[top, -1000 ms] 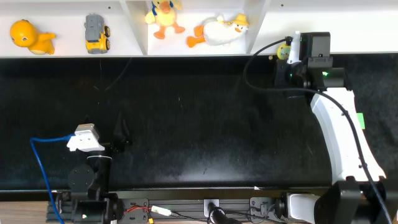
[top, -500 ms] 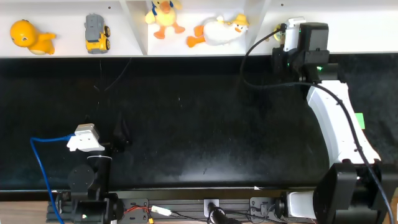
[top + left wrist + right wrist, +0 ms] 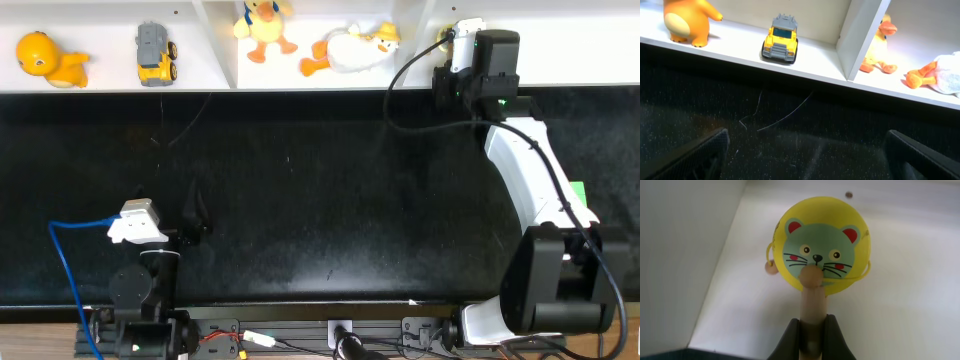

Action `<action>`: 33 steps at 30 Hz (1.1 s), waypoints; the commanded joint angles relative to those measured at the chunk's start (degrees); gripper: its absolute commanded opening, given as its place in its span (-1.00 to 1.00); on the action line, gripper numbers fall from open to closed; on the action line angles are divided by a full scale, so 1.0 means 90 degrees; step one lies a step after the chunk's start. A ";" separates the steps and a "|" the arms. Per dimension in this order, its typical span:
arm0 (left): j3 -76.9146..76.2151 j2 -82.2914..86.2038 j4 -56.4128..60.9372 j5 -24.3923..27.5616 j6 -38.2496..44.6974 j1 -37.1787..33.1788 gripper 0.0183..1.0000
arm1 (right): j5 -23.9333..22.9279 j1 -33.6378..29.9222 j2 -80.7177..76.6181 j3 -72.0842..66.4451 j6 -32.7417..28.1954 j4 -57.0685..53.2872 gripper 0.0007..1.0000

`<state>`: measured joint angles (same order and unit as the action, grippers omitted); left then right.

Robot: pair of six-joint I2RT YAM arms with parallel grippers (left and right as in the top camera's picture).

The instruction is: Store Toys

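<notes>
Wooden handle (image 3: pixel 812 305) pinched tight in our right hand (image 3: pixel 811 329), the yellow cat-face rattle (image 3: pixel 817 245) could roll off the white shelf (image 3: pixel 900 305) if we release it too near the edge.

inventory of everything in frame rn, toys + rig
shelf: 1, white, along the table's far edge, split into compartments
table: 1, black, between shelf and arm bases
round animal toy: 1, orange, left compartment
toy truck: 1, yellow and grey, left compartment, beside the orange toy
plush duck: 1, yellow, middle compartment, upright
white plush duck: 1, white with orange feet, middle compartment, lying down
cat-face rattle: 1, yellow with wooden handle, in the right compartment, held by its handle
blue cable: 1, blue, by the left arm
left gripper: 1, black, open, over the table, facing the shelf
right gripper: 1, black, shut on the rattle's handle
</notes>
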<state>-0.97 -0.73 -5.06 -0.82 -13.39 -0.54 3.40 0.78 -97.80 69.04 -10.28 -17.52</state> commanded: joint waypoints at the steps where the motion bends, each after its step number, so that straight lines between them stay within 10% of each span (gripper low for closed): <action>1: 0.0056 0.0066 0.0032 0.0083 -0.0044 -0.0066 1.00 | -0.0032 -0.0015 -0.0223 -0.0002 0.0146 0.0194 -0.91; 16: 0.0056 0.0066 0.0032 0.0083 -0.0044 -0.0066 1.00 | 0.0170 -0.0019 -0.0663 -0.0002 0.0675 0.0787 -0.91; 23: 0.0056 0.0066 0.0029 0.0083 -0.0046 -0.0066 1.00 | 0.0170 -0.0019 -0.0656 0.0000 0.0930 0.0775 0.15; 33: 0.0058 0.0066 0.0032 0.0083 -0.0046 -0.0066 1.00 | 0.0160 -0.0019 0.0053 0.0022 0.1146 0.0240 0.61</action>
<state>-0.97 -0.73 -5.06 -0.82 -13.39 -0.54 4.45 0.78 -101.10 69.04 -0.84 -14.28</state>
